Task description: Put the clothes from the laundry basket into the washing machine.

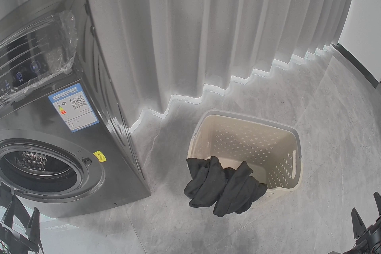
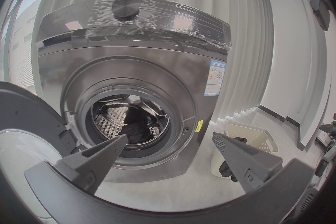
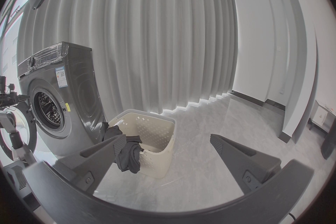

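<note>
Left hand (image 2: pixel 168 137), right hand (image 3: pixel 167 138), dark grey wedge fingers (image 3: pixel 245 161), screws (image 3: pixel 247 177)

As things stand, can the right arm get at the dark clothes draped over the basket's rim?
Probably yes. The dark clothes hang over the near rim of the laundry basket, with only bare floor between them and the open right pincer; nothing stands in the way.

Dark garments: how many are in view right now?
2. One black cloth bundle hangs over the cream perforated plastic laundry basket's near rim; one black garment lies inside the grey washing machine's drum. The bundle may hide more pieces.
</note>
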`<state>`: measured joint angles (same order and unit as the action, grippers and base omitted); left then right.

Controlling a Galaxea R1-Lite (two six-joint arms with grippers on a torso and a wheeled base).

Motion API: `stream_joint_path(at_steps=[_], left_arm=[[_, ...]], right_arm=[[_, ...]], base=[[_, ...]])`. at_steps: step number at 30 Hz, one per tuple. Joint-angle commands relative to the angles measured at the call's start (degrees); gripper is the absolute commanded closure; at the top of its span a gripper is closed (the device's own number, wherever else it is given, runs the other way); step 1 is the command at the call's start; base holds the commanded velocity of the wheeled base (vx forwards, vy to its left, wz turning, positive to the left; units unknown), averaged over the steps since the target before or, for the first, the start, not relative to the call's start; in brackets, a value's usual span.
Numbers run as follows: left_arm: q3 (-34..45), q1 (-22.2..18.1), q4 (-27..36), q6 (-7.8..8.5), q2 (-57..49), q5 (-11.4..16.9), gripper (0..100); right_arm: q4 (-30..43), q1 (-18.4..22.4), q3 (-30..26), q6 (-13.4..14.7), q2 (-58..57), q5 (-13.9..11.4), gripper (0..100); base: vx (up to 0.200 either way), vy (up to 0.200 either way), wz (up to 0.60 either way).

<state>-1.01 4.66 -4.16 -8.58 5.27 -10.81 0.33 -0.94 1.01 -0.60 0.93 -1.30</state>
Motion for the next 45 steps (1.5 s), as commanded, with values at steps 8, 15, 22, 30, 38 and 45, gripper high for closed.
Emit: stream_joint_path(at_steps=[8,15,22,30,38,45], left_arm=[[1.0,0.0,0.0,0.06,0.1,-0.1,0],[1.0,0.0,0.0,0.06,0.1,-0.1,0],[1.0,0.0,0.0,0.41,0.1,0.0,0],[1.0,0.0,0.0,0.14,0.1,0.0,0],[1.0,0.0,0.0,0.5,0.1,-0.1,0],[1.0,0.0,0.0,0.14,0.1,0.0,0]], right_arm=[[0.0,0.0,-0.9,0.0,-0.9,0.0,0],[0.0,0.0,-0.9,0.0,-0.9,0.1,0],[0.0,0.0,-0.9,0.2,-0.9,0.2,0],[-4.8,0.1,3.3,-0.8,-0.9,-1.5,0],[-0.1,-8.9,24.2,6.5,22.2,-9.7,0],[-6.4,-19.0,21.8,12.6,43.4,-12.8,0]], base=[[0.0,0.0,0.0],[0.171,0.0,0.0],[0.0,0.0,0.0],[0.0,0.0,0.0],[0.0,0.0,0.0],[0.0,0.0,0.0]])
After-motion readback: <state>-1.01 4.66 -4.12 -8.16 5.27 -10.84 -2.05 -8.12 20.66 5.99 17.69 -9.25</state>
